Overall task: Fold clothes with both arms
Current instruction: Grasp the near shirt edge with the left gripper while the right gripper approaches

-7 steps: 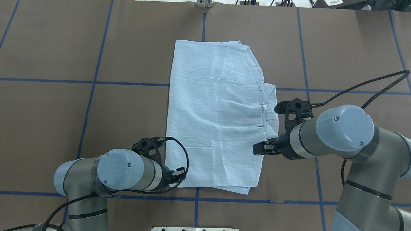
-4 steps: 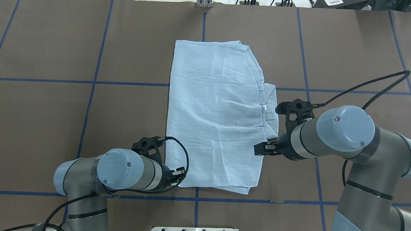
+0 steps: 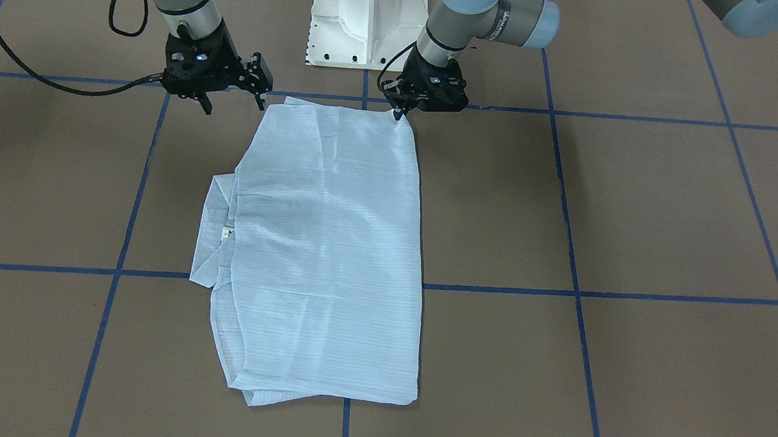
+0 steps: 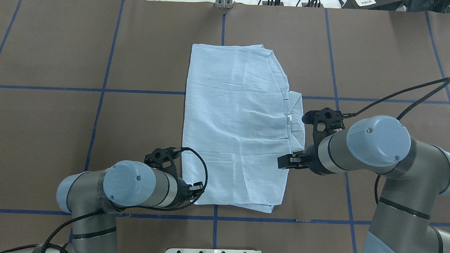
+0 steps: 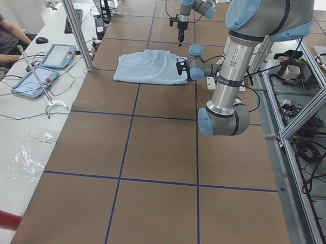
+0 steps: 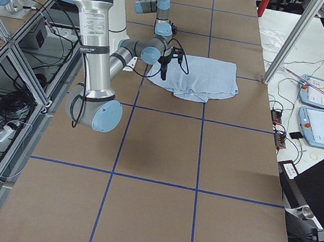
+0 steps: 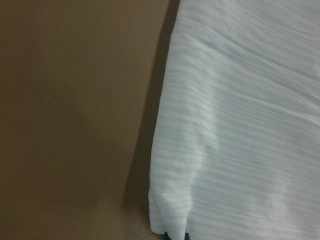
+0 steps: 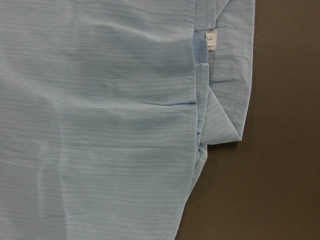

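Thin, light blue, finely striped shirt (image 4: 236, 127) lies flat mid-counter as a long rectangle. No sleeves show, so they look tucked in. Its collar (image 4: 296, 106) and small white neck label (image 8: 210, 41) poke out on the robot's right side. A few creases cross the top layer, and a lower layer peeks out at the near right corner.

Black two-finger left gripper (image 3: 398, 111) is down at the shirt's near left corner. Its fingers look pressed together, pinching that corner – the left wrist view shows cloth bunched at dark fingertips.

Black two-finger right gripper (image 3: 232, 98) hangs by the near right edge, just beside the cloth. Its fingers are spread and hold nothing; its wrist view shows only shirt and collar from above.

Brown paper-covered counter (image 4: 60, 128) has a blue tape grid, and the white pedestal base (image 3: 367, 15) sits behind the near edge.

Progress, as a judgement: the side folds look done – past halfway. What seems left is for the right gripper to take its corner, then both carry the near end over to the far end and flatten. Thin cloth may slip or drag the lower layer.
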You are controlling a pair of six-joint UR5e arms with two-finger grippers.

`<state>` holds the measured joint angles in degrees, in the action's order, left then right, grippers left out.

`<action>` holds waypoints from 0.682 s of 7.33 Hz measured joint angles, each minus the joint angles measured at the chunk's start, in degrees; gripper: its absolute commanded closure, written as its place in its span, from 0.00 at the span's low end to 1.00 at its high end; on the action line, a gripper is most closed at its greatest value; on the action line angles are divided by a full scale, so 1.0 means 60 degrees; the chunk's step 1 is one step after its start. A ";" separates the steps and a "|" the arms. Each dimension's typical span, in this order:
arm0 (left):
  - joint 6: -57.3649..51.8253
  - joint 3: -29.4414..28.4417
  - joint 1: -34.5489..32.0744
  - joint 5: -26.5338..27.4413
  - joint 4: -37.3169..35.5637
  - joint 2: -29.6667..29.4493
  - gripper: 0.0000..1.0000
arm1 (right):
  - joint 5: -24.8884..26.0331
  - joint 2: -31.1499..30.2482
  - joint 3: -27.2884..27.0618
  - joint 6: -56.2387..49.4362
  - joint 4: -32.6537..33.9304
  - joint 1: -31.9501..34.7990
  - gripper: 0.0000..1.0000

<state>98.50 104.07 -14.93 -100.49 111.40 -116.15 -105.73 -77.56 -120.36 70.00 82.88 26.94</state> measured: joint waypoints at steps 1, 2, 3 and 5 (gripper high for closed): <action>-0.0037 0.0108 -0.0072 -0.0026 0.0015 -0.0011 1.00 | 0.0062 0.0022 -0.0009 0.0524 -0.0003 -0.0111 0.00; -0.0065 0.0179 -0.0128 -0.0043 0.0031 -0.0017 1.00 | 0.0231 0.0078 -0.0012 0.1302 -0.0009 -0.0387 0.00; -0.0077 0.0206 -0.0179 -0.0050 0.0047 -0.0020 1.00 | 0.0631 0.0181 -0.0012 0.2420 -0.0009 -0.0871 0.00; -0.0083 0.0217 -0.0261 -0.0053 0.0073 -0.0020 1.00 | 0.1732 0.0429 0.0084 0.4796 0.0066 -0.2002 0.00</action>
<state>98.00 105.37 -16.49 -100.81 111.84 -116.26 -95.34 -74.99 -119.86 98.77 83.28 14.93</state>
